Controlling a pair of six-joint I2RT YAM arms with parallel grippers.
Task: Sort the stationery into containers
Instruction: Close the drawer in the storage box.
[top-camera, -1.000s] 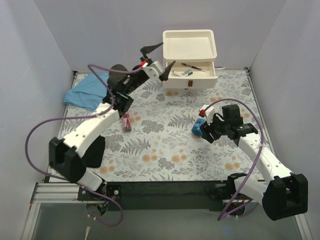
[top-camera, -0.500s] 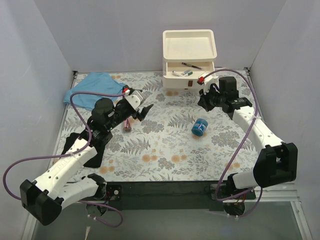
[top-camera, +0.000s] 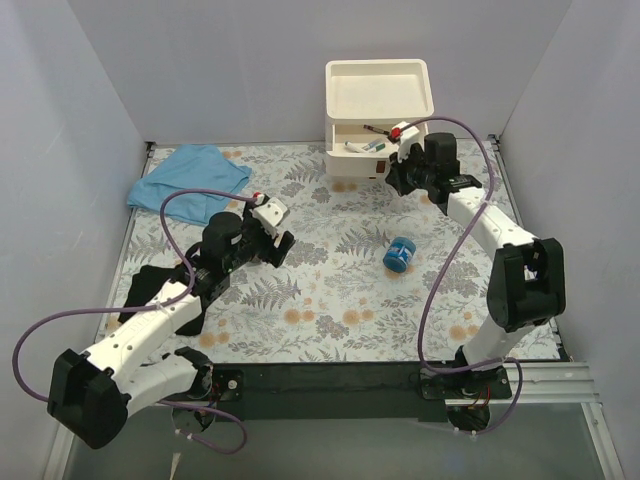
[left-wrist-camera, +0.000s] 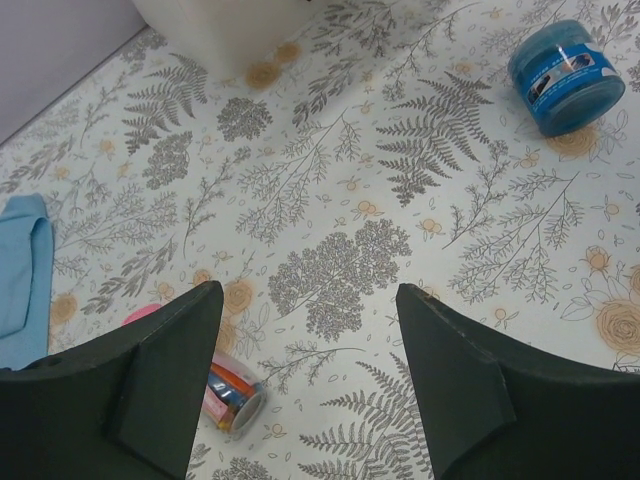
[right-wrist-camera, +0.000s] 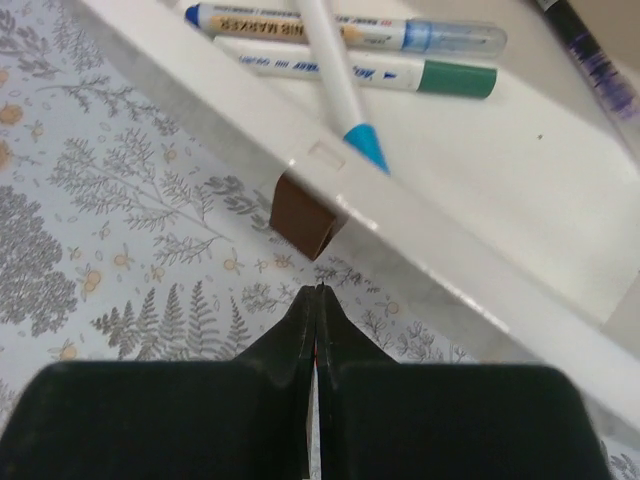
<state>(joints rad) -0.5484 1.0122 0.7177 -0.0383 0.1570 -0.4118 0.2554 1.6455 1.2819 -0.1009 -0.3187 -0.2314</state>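
1. Your left gripper (top-camera: 275, 248) has come back off the drawers. It now hangs low over the left-centre of the surface, jaws spread wide with nothing in them.
2. The pink tube (left-wrist-camera: 232, 390) lies right there beneath it. In the wrist view it pokes out from under the left finger, so it is beside the gap, not in it. I'd judge this is your next pick, and you would have to shift left to straddle the tube before closing.
3. The blue tape roll (top-camera: 400, 254) sits on its side right of centre on the surface, just where it lay a second ago. Your right arm was at it then and has gone off without it, so the roll is not yet sorted.
4. The drawers (top-camera: 378, 100) stand at the far edge, right of the middle. The top drawer (right-wrist-camera: 480, 170) is pulled out, and the pens (right-wrist-camera: 345, 35) lie crossed inside it. Those pens count as done.
5. Your right gripper (right-wrist-camera: 318, 300) has swung up from the roll to the drawer front and snapped fully closed on nothing. Its pinched tips point at the brown handle (right-wrist-camera: 305, 215) from just short of it, and I see no contact. That reads as a push to shut the drawer, not a pick, though I can't be sure.
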